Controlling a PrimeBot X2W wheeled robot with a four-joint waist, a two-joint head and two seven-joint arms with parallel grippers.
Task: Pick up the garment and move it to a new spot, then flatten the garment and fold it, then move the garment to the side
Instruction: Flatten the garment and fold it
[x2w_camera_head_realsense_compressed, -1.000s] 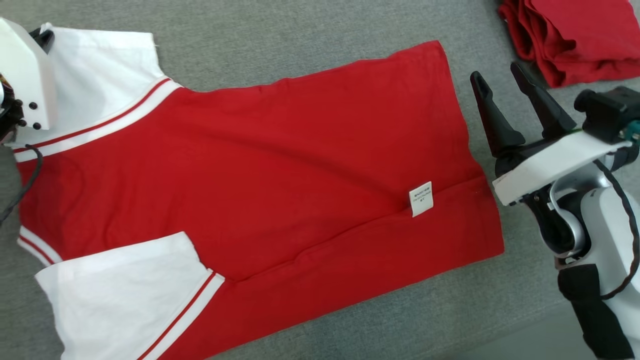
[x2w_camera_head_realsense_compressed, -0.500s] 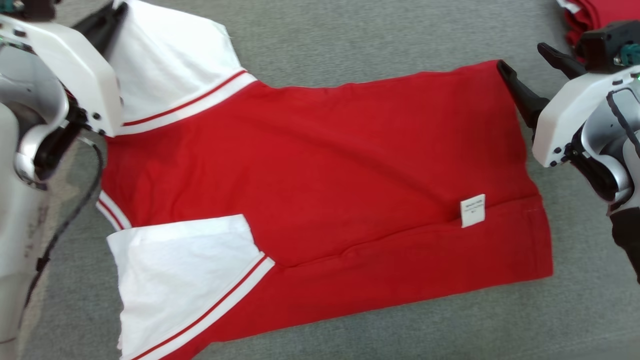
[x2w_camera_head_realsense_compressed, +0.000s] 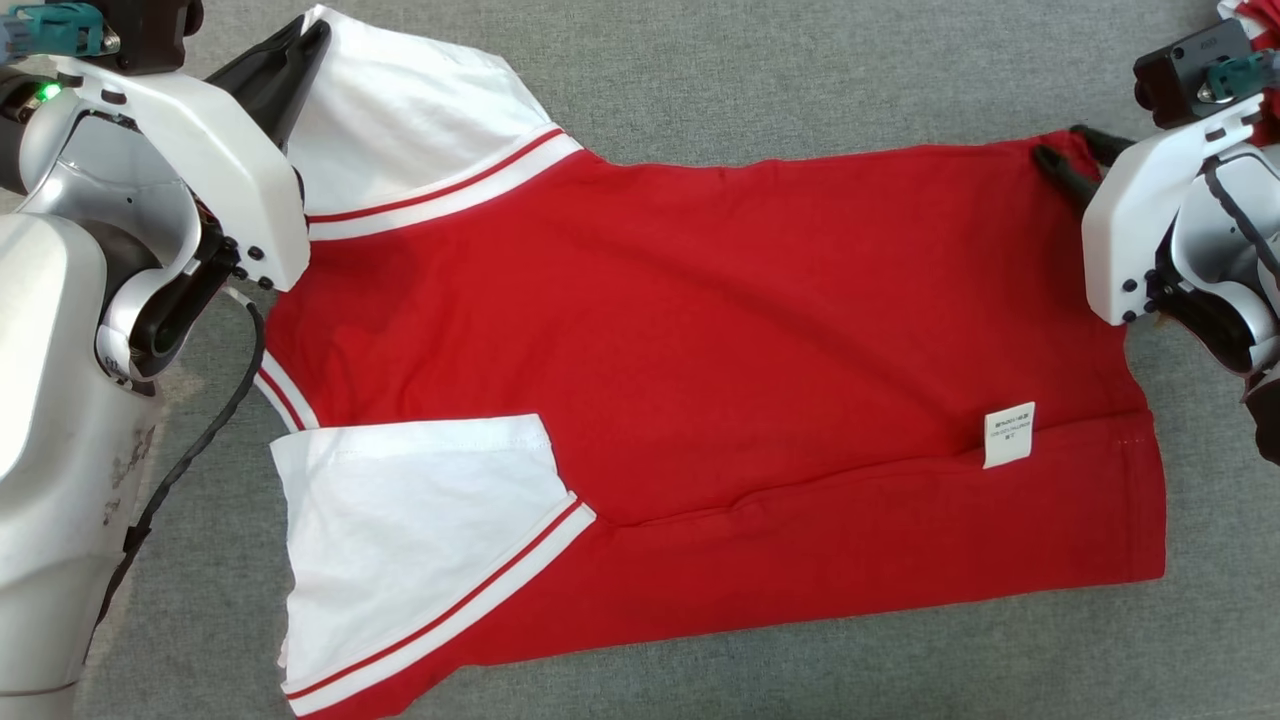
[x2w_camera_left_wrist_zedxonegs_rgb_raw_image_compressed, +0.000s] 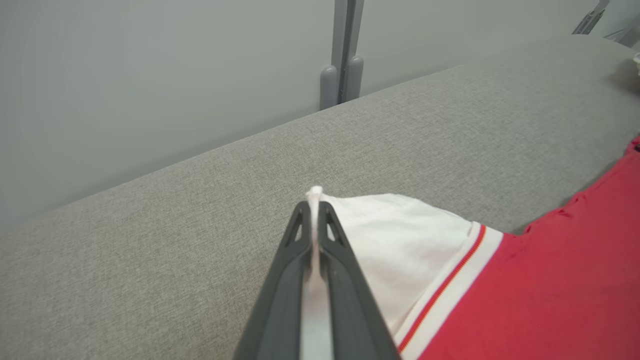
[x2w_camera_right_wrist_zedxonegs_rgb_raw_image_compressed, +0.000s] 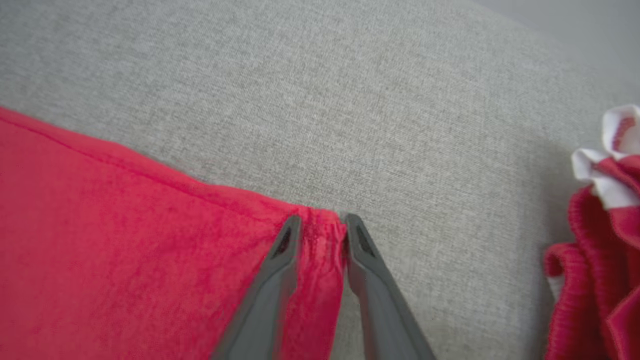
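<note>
right wrist view: garment corner (x2w_camera_right_wrist_zedxonegs_rgb_raw_image_compressed: 320, 239) bunched between right jaws

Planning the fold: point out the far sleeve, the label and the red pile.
far sleeve (x2w_camera_head_realsense_compressed: 420, 130), head view, middle of the white cloth.
label (x2w_camera_head_realsense_compressed: 1008, 435), head view, its centre.
red pile (x2w_camera_right_wrist_zedxonegs_rgb_raw_image_compressed: 595, 280), right wrist view, folds at the right edge.

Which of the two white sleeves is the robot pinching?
The far sleeve, at the top of the head view: the left fingers are shut on its edge. The near sleeve lies flat, untouched.
</note>
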